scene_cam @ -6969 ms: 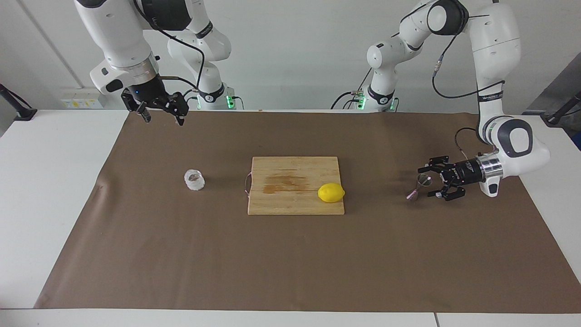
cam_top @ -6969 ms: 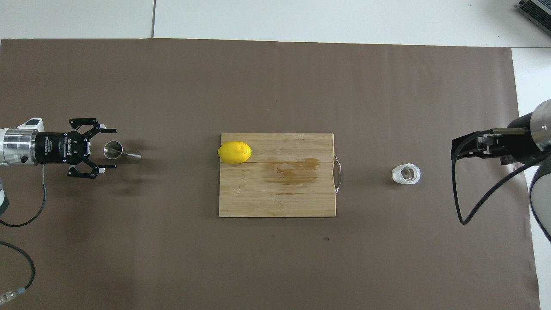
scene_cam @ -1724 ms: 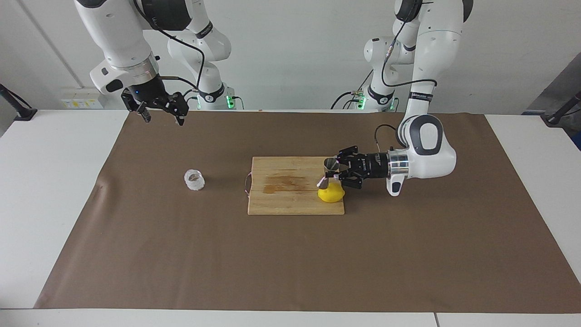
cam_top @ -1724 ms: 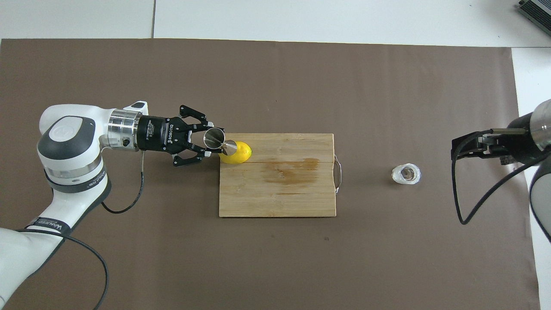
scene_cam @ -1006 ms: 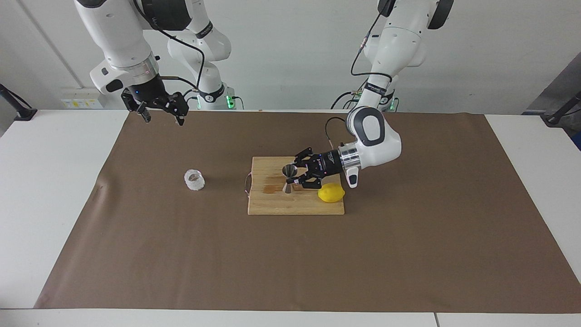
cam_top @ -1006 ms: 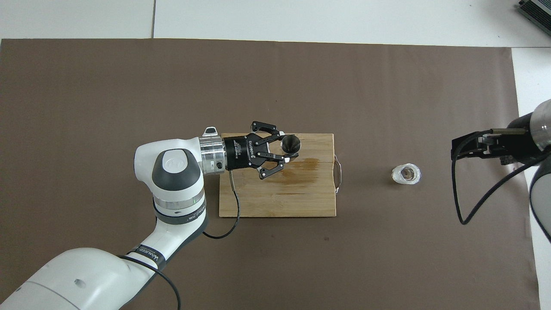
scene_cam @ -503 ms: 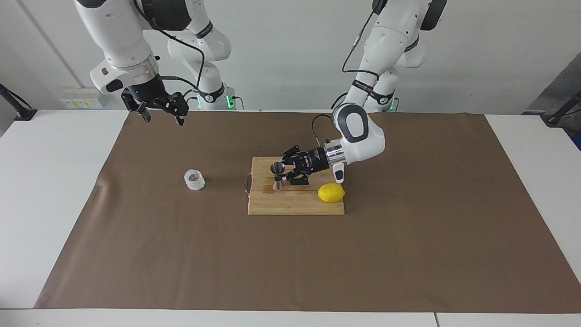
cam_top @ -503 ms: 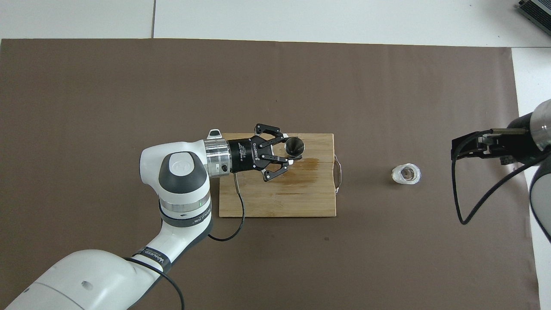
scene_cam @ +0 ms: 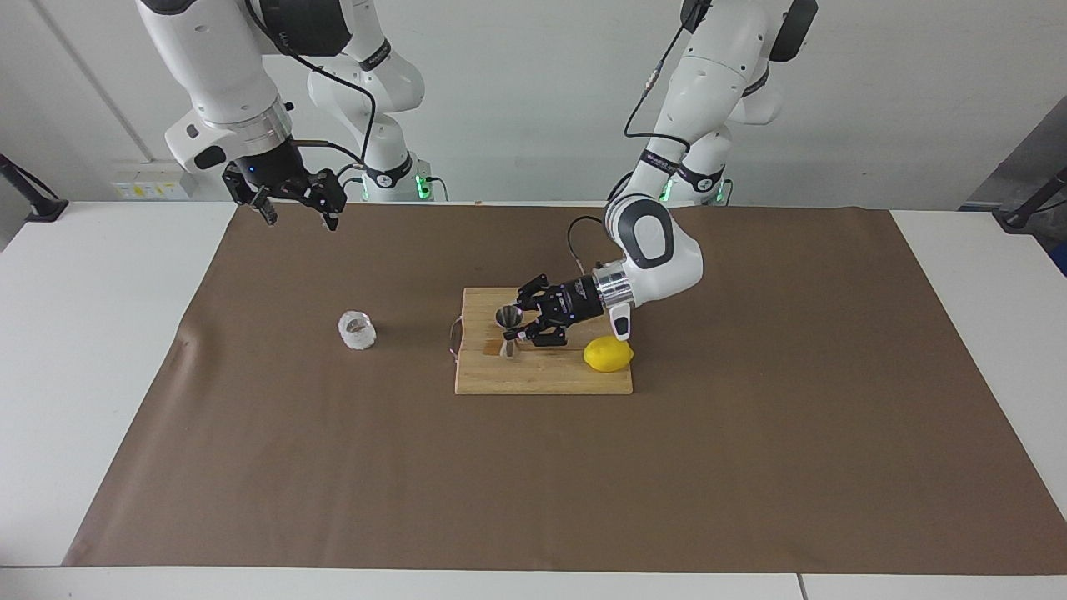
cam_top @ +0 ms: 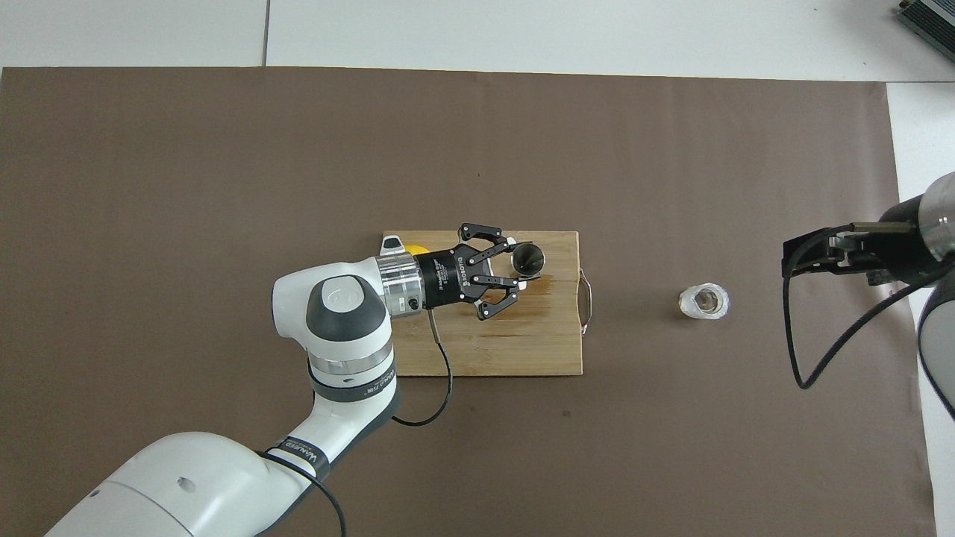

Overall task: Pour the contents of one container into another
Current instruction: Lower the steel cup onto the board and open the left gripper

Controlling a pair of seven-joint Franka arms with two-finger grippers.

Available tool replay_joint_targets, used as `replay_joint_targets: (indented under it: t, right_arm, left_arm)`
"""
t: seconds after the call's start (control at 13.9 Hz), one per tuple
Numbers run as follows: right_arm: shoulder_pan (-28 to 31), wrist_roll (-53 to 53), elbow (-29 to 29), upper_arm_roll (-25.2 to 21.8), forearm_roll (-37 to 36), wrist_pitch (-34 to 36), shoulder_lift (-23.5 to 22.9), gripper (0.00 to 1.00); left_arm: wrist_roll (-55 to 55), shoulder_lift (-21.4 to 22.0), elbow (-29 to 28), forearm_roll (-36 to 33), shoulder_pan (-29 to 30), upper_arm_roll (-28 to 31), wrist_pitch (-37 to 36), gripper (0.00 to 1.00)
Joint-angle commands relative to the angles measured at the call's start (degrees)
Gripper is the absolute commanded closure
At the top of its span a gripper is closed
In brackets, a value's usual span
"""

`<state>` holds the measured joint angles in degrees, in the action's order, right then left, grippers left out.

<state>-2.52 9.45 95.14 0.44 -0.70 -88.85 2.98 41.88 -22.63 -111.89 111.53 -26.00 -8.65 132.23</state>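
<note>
Steel jigger [scene_cam: 509, 331], one: hourglass form, clamped at its narrow waist by the left gripper [scene_cam: 523, 326], mouth up, over the cutting board [scene_cam: 542, 377] at the end toward the right arm; whether its foot touches the wood cannot be told from either view. Judged light, rigid and slick (the waist is the sensible hold, since the cones stop it sliding through the fingertips).

Glass cup [scene_cam: 357, 330], one: squat, textured wall, standing on the brown mat [scene_cam: 333, 467] between the board and the right arm's end. Judged breakable but easy to grip; take it by the wall across its width.

Right gripper [scene_cam: 296, 202], waiting over the mat's edge, spread wide and empty.

Lemon [scene_cam: 608, 354], one, on the board. Grippers, two.
</note>
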Motion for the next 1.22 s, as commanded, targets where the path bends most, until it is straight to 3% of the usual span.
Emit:
replay_joint_targets:
  t: [0.0, 0.86, 1.15]
  right_arm:
    - [0.9, -0.9, -0.1, 0.4, 1.7, 0.6, 0.2, 0.0]
    - [0.9, -0.9, -0.1, 0.4, 1.7, 0.5, 0.2, 0.0]
    - [0.9, -0.9, -0.1, 0.4, 1.7, 0.6, 0.2, 0.0]
  left_arm:
    - [-2.4, -0.7, 1.2, 1.8, -1.1, 0.7, 0.7, 1.0]
    - [-4.9, -1.4, 0.4, 1.7, -1.9, 0.9, 1.3, 0.99]
    - [-5.6, -1.5, 0.3, 1.5, -2.0, 0.9, 2.5, 0.73]
